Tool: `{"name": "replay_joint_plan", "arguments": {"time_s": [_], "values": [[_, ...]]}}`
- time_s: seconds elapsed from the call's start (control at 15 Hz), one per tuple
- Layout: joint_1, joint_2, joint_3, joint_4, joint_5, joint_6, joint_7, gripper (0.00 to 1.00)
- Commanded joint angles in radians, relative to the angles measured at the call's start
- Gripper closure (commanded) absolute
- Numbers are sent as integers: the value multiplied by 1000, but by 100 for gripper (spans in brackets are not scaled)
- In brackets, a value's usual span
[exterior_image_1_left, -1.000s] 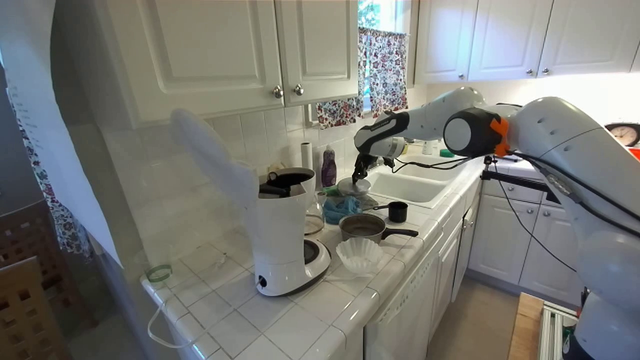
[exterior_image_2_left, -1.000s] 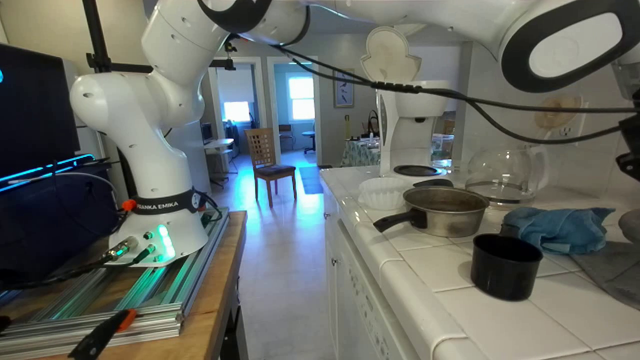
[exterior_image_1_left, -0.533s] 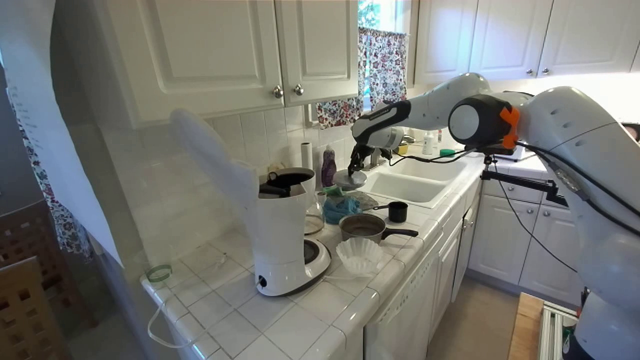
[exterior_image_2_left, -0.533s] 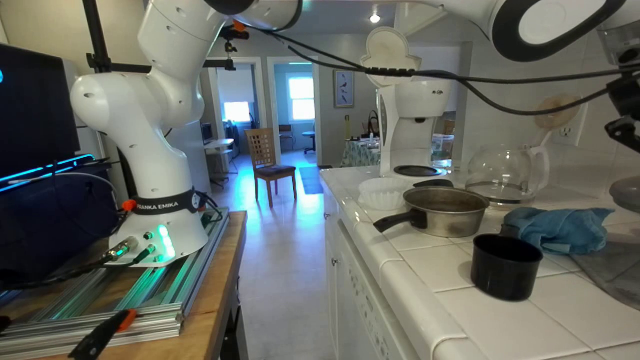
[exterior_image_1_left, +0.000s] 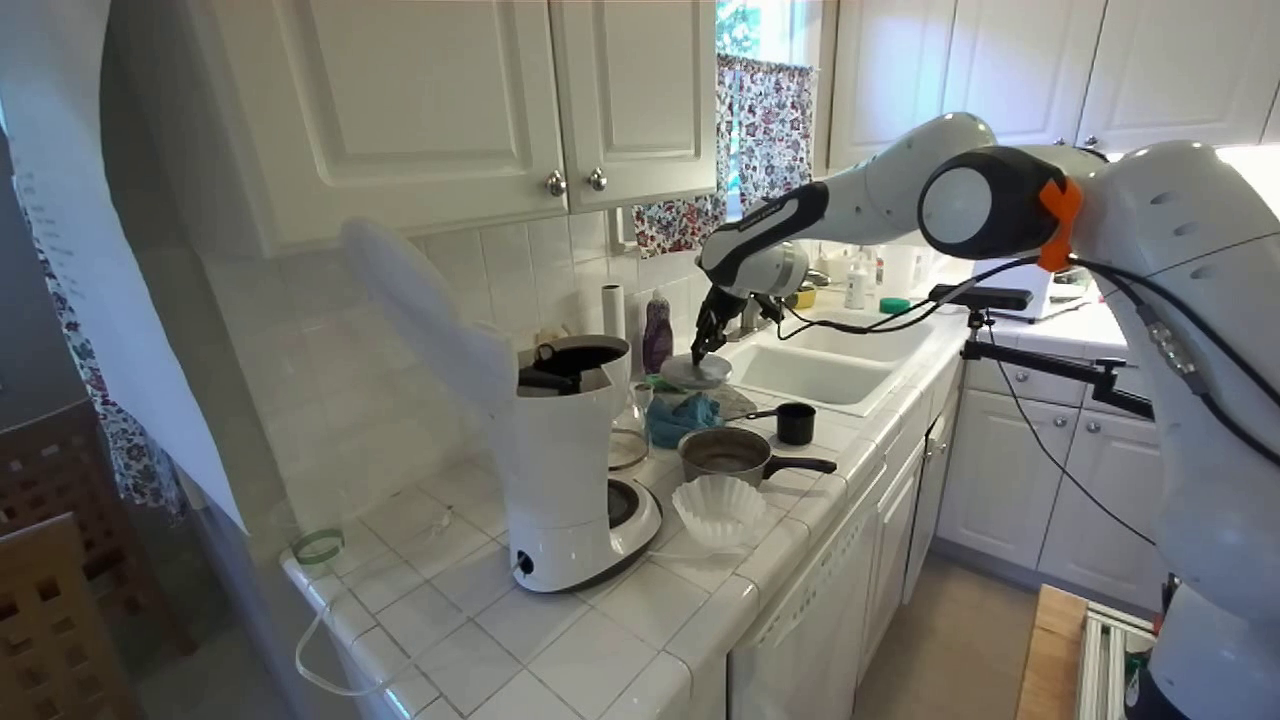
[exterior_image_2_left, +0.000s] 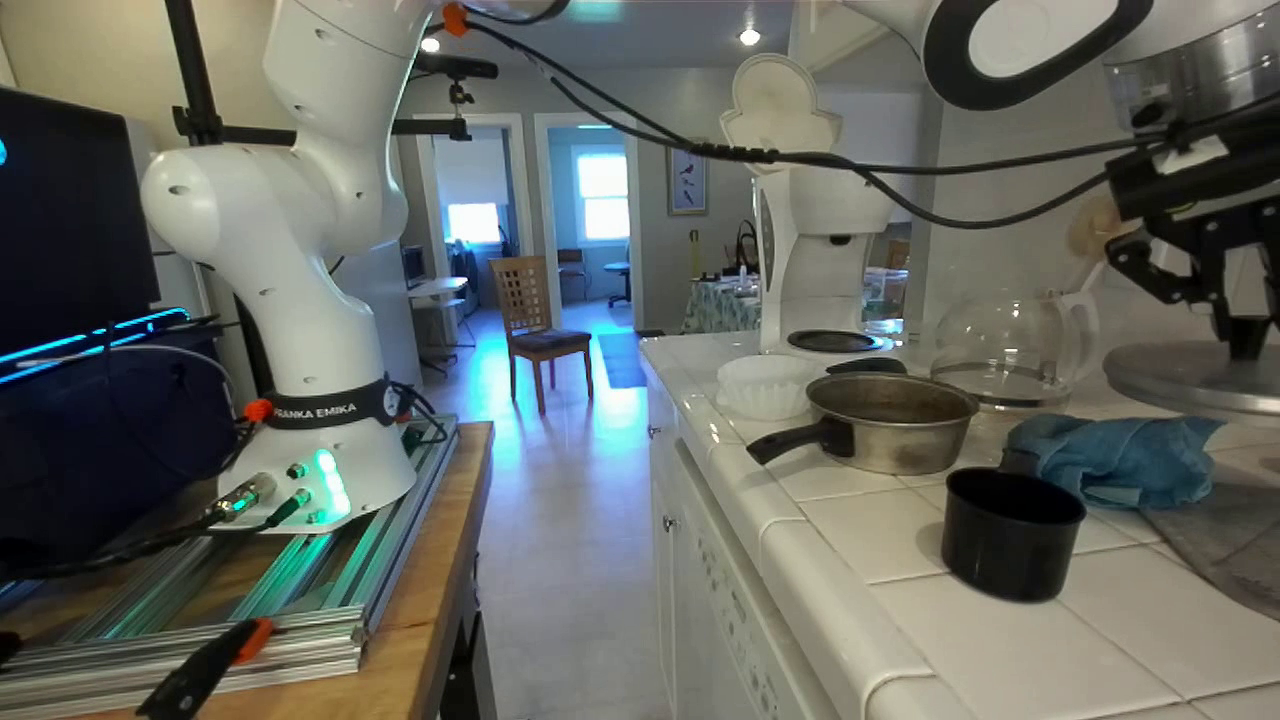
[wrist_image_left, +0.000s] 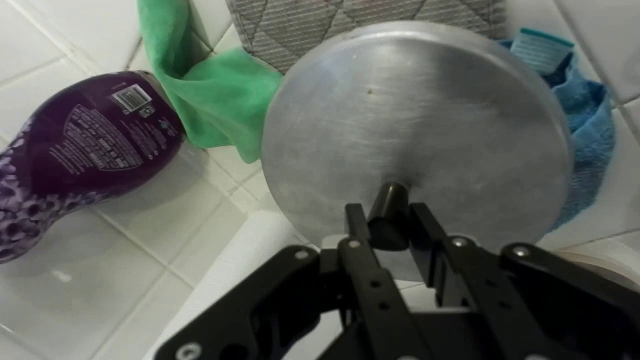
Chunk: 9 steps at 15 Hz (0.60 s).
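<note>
My gripper (wrist_image_left: 384, 220) is shut on the black knob (wrist_image_left: 390, 215) of a round grey metal lid (wrist_image_left: 425, 115). In an exterior view the gripper (exterior_image_2_left: 1248, 338) holds the lid (exterior_image_2_left: 1165, 378) roughly level above the counter, beside and above a crumpled blue cloth (exterior_image_2_left: 1115, 455). A further exterior view shows the gripper (exterior_image_1_left: 699, 352) and the lid (exterior_image_1_left: 690, 373) near the sink. A metal pot (exterior_image_2_left: 890, 425) with a dark handle stands open on the tiled counter; it also shows in an exterior view (exterior_image_1_left: 725, 452). A black cup (exterior_image_2_left: 1012, 535) stands near the pot.
A purple bottle (wrist_image_left: 100, 130), a green cloth (wrist_image_left: 220, 100) and a grey quilted mat (wrist_image_left: 370, 12) lie around the lid in the wrist view. A glass carafe (exterior_image_2_left: 1003, 340), a white coffee maker (exterior_image_1_left: 560, 470) and a paper filter (exterior_image_1_left: 718, 512) stand nearby. The sink (exterior_image_1_left: 850, 372) is behind.
The lid has risen from near the mat and moved left in one exterior view, held by the gripper throughout. The arm's elbow has risen. The pot, cup and cloth have not moved.
</note>
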Motion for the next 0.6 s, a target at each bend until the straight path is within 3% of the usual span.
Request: {"name": "replay_joint_plan", "arguments": {"time_s": [0.0,0.53], "values": [[20,-112,-7,-157,20,0,3,93],[84,-260,-23,-386,23,9,6,93]]}}
